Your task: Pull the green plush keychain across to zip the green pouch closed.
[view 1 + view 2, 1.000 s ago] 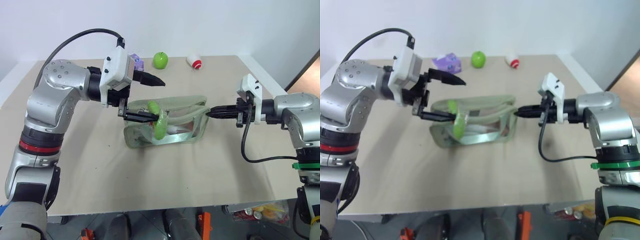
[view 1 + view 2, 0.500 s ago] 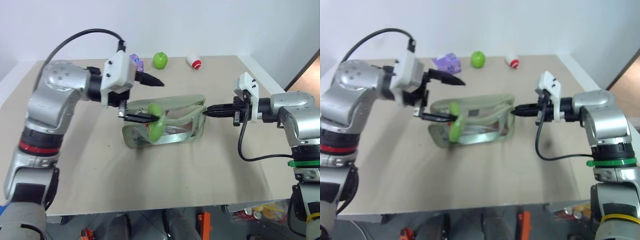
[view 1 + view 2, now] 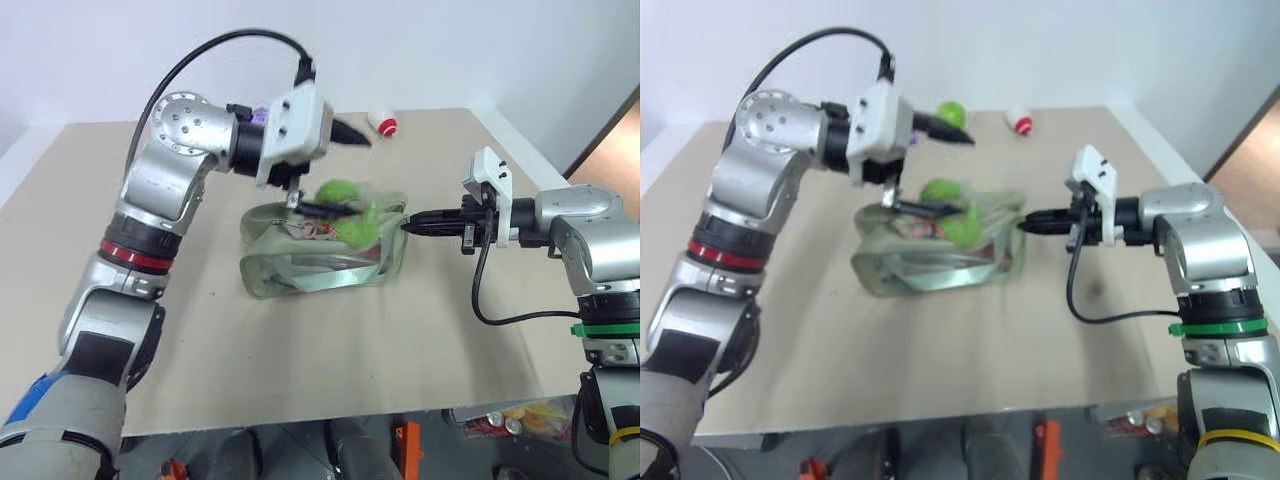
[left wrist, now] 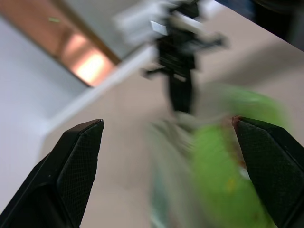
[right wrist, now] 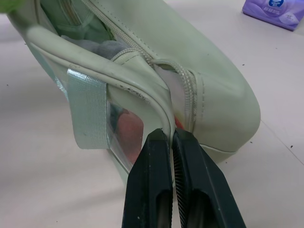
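Black fingers of your left pincer (image 3: 330, 170) stand spread wide, the green plush keychain (image 3: 343, 193) between them. Your right pincer (image 5: 172, 142) is clenched on the green pouch (image 3: 320, 265) end seam, on the surface (image 3: 200, 340).

Even, bright, diffuse light covers the table (image 3: 300, 350), leaving only soft, faint shadows close beside the pouch (image 3: 320, 265) and no hard glare on the tabletop. In the left wrist view the keychain (image 4: 223, 185) and everything beyond the fingers (image 4: 71, 175) smear into heavy motion blur, with a warm orange glow in the background, while the fingers themselves stay sharp. The right wrist view is crisp, with a pale sheen on the pouch's clear window.
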### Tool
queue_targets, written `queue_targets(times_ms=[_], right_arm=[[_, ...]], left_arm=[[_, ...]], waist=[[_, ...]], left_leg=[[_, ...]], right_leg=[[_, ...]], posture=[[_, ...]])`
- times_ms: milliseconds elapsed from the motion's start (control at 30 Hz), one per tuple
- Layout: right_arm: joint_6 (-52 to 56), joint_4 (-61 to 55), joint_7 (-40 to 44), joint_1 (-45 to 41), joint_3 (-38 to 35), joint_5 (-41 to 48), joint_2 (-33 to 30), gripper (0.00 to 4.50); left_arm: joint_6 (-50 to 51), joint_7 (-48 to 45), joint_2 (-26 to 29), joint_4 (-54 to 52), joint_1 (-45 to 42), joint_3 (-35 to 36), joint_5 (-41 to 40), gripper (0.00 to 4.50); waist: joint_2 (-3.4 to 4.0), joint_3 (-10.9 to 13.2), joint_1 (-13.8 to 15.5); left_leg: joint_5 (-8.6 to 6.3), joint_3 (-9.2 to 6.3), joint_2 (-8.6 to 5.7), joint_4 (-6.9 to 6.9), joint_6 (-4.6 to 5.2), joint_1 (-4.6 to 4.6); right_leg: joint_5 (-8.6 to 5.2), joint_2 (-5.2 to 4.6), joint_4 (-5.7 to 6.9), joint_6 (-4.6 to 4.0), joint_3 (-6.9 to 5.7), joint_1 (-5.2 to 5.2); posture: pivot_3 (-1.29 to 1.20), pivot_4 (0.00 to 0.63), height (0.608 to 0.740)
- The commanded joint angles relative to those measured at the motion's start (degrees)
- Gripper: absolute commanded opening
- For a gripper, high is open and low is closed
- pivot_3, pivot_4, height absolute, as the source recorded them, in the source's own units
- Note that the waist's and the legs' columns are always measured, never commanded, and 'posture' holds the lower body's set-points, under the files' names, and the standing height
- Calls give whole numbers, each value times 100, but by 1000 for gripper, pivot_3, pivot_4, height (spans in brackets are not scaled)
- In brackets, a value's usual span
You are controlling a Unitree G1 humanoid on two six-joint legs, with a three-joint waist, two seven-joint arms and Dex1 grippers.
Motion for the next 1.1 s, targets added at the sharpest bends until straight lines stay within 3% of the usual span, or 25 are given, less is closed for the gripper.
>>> queue_targets(times_ms=[33,267,467,700,1100], right_arm=[[20,-214,-1,-16,-82,118,-40,0],[19,-190,-7,-59,-13,122,33,0],[5,-150,14,-105,30,105,87,0],[8,-151,43,-88,37,105,107,0],[10,-116,73,-133,85,72,134,0]], left_arm=[[-162,-768,620,-198,-84,36,55,4478],[0,-705,945,166,-498,547,-146,4478],[1114,-445,1103,-197,-476,1308,-992,4478],[2327,-130,1668,-951,688,1905,-1646,4478],[2391,100,2039,-1568,2413,1835,-1540,4478]], waist=[[1,1,-8],[0,2,1],[0,2,-3],[1,2,-13],[-4,4,-12]], left_leg=[[0,-1,0,0,0,1],[1,0,0,19,1,-6],[0,-3,1,12,1,5],[-2,-12,3,6,4,23],[-2,-13,5,7,3,26]], right_leg=[[-2,0,5,-3,0,0],[-13,-3,10,-22,-1,3],[-34,1,47,-26,-3,-3],[-37,4,67,-23,-13,-1],[-50,4,67,-46,-19,1]], posture=[[0,150,740],[0,150,740],[0,150,740],[0,150,740],[0,150,740]])
